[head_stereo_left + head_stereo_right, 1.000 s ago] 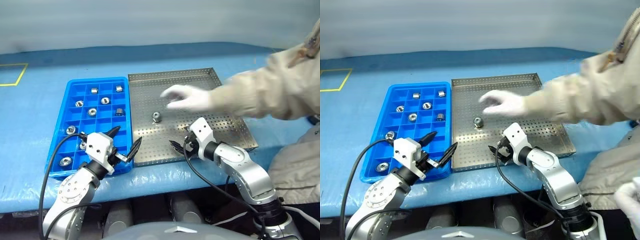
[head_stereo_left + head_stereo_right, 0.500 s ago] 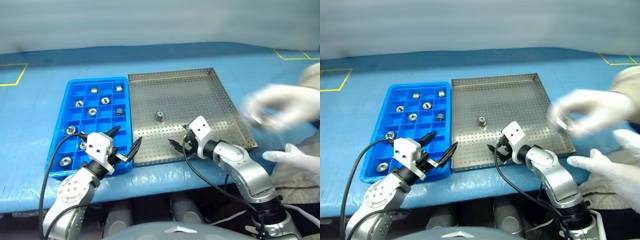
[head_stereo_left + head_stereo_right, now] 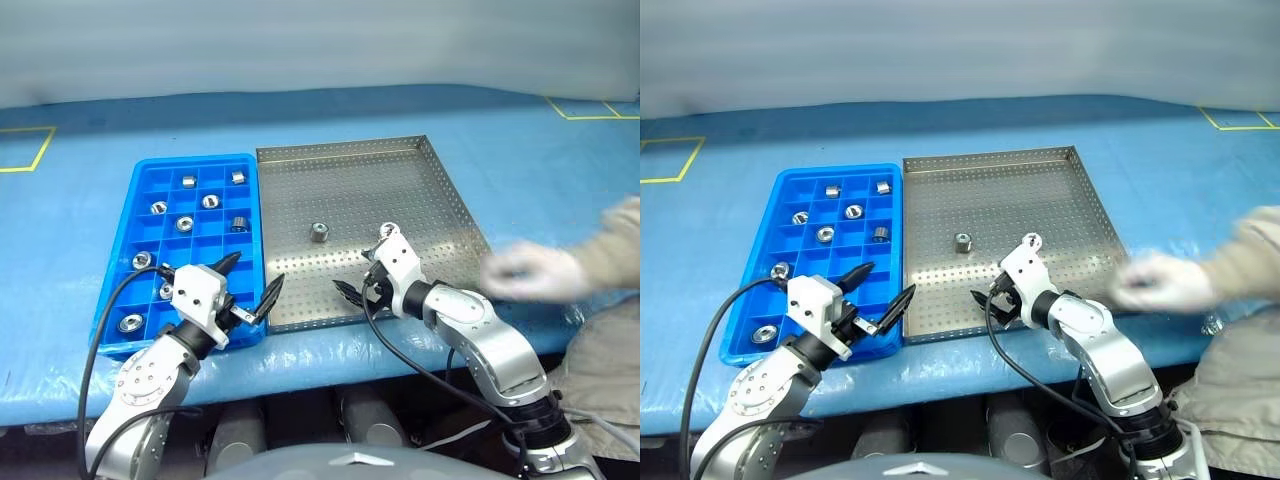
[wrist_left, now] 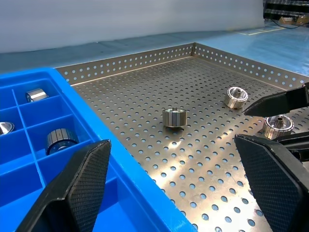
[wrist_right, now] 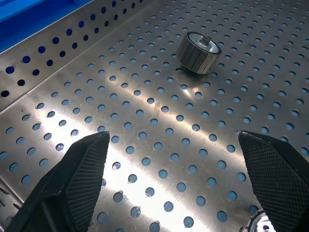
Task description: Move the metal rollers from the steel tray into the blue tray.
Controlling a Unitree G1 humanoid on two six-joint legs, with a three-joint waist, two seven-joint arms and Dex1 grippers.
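The steel tray lies mid-table with the blue tray touching its left side. One of the metal rollers stands alone near the steel tray's middle. The left wrist view shows that roller and two more beside the right gripper's black fingers. Several rollers sit in the blue tray's compartments. My left gripper hangs open and empty over the blue tray's near right corner. My right gripper is open and empty, low over the steel tray's front, with a roller ahead of it.
A person's white-gloved hand and pale sleeve hover at the steel tray's right front corner. Blue cloth covers the table. Yellow tape marks lie far left and far right.
The person's gloved hand has pulled back from over the middle of the steel tray to its right edge. Both grippers have stayed put and open.
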